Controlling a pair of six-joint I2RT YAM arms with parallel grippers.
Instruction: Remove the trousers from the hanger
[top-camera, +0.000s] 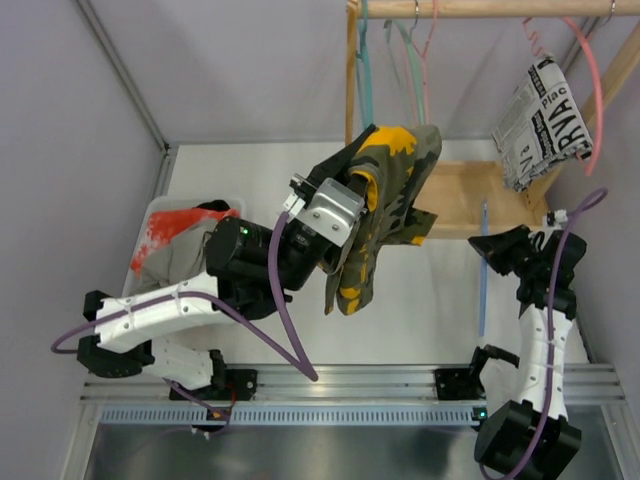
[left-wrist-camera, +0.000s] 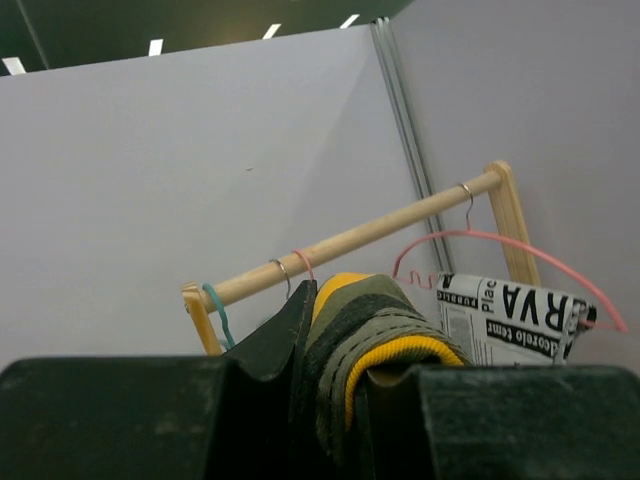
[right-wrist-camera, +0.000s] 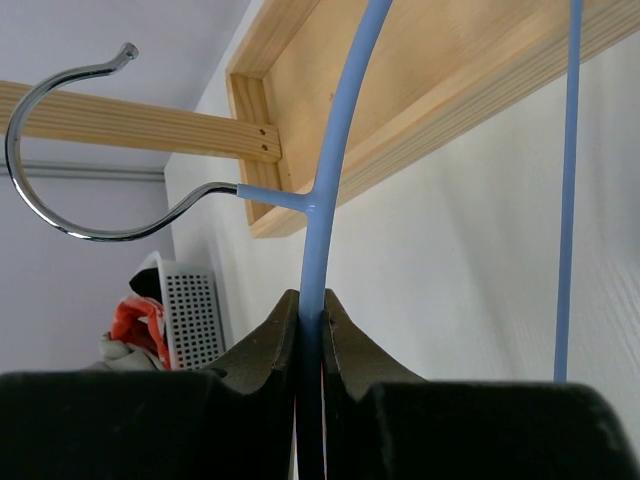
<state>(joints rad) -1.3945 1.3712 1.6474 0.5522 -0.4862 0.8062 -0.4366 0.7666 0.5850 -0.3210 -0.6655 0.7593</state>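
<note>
Left gripper (left-wrist-camera: 340, 395) pinching camouflage trousers (left-wrist-camera: 372, 310), held aloft

The top view is lit brightly and evenly from above; soft, pale shadows are cast on the table (top-camera: 440, 290) beneath the arms. A dull sheen is seen on the metal rail (top-camera: 350, 382) at its near edge. In the left wrist view, ceiling lamps (left-wrist-camera: 272, 31) are shown as blown-out streaks at the top edge, while the left gripper (left-wrist-camera: 335, 400) is rendered as a dark, featureless mass; the camouflage trousers (left-wrist-camera: 370, 320) clamped in it are shown fairly sharp. In the right wrist view, the right gripper (right-wrist-camera: 310, 335) is dark and blurred, and a glint is carried by the steel hook (right-wrist-camera: 100, 237) of the blue hanger (right-wrist-camera: 312, 250).
</note>
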